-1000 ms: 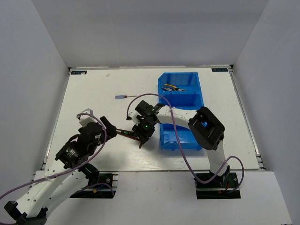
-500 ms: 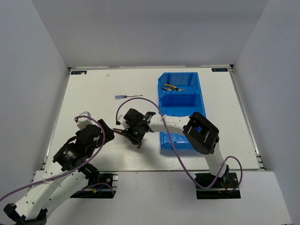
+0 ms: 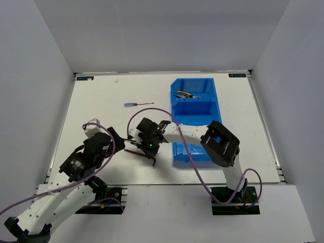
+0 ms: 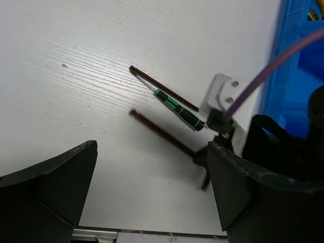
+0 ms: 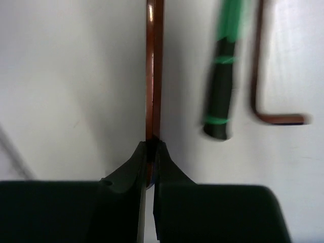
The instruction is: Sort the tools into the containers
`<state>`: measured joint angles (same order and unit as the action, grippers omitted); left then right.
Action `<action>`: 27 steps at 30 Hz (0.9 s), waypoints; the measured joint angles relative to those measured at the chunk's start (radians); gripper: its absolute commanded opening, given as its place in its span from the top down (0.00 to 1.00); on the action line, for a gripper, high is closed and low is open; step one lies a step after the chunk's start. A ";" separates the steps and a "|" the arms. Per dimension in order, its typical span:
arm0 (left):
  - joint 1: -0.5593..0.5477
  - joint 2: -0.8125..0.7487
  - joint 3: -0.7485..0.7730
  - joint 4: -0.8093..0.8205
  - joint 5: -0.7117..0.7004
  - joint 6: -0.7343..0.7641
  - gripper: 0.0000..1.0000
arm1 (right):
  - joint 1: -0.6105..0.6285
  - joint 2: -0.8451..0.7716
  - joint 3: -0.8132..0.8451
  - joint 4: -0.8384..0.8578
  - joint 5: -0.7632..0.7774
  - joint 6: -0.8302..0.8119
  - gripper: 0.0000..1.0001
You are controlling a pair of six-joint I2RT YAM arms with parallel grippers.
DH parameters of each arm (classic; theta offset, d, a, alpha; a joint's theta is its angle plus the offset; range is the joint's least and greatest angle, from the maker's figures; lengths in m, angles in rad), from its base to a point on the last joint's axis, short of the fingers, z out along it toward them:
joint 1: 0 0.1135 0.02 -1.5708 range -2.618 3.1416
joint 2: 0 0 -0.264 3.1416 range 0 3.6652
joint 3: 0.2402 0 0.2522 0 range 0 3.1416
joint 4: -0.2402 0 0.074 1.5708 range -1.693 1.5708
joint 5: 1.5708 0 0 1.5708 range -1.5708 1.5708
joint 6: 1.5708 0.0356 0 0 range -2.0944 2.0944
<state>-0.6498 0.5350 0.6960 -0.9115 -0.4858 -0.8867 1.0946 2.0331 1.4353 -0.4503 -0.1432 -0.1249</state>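
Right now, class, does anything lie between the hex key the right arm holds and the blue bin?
Nothing visible does. The right tool is shut on the hex key, and the table from there to the blue bin shows white. The green screwdriver lies on the far side of the key.

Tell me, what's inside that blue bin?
Yellow-handled pliers lie in the blue bin's far compartment; the middle one looks empty. The right arm covers much of the near compartment.

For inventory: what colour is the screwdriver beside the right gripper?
Screwdriver: black with green bands, clearest in left wrist view.
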 measured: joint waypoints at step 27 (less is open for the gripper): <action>0.000 0.698 0.082 0.398 0.047 -0.227 0.36 | -0.679 -0.317 0.083 -0.317 0.051 -0.601 1.00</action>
<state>-0.6498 1.2327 0.7776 -0.5133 -0.4393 -1.1137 0.4156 1.7157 1.5185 -0.7670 -0.0925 -0.7261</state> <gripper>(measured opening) 0.631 0.057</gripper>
